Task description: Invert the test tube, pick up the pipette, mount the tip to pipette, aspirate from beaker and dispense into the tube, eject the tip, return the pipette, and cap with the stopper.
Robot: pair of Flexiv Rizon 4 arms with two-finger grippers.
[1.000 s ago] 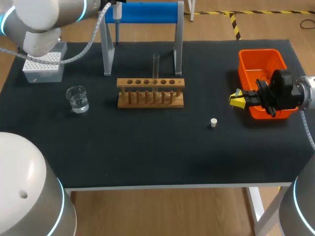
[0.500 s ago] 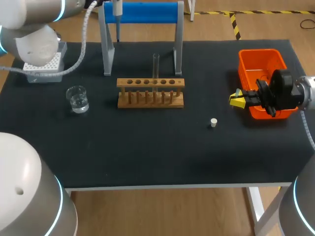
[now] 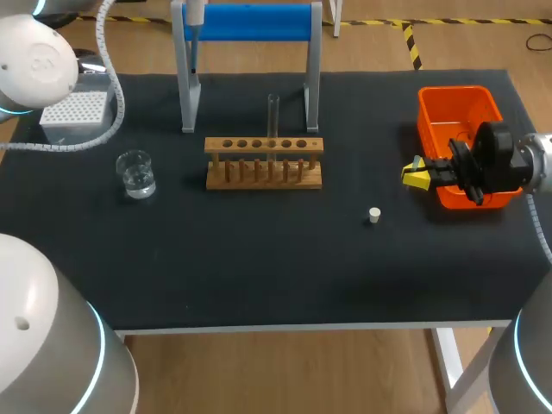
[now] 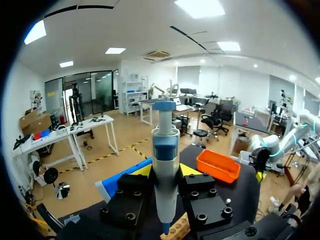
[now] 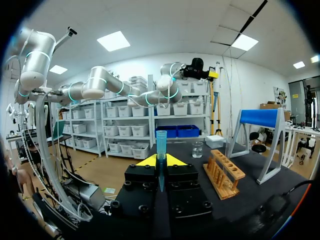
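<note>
Left arm (image 3: 34, 59): sits farther back toward the far left corner than a second ago; carries the pipette (image 3: 196, 12) higher, up beside the blue stand (image 3: 250, 21)
Left end effector (image 4: 165, 172): clamped on the pipette's body from both sides; holds it upright, plunger end up
Right end effector (image 3: 417, 175): closed on a blue pipette tip (image 5: 161, 145), held upright; hangs just beside the orange bin (image 3: 457, 103)
Test tube (image 3: 272, 116): stands upright in the wooden rack (image 3: 264, 164)
Beaker (image 3: 135, 172): holds clear liquid; sits left of the rack, near the tip box (image 3: 76, 112)
Stopper (image 3: 374, 215): lies alone on the desk (image 3: 259, 259), between rack and right end effector
</note>
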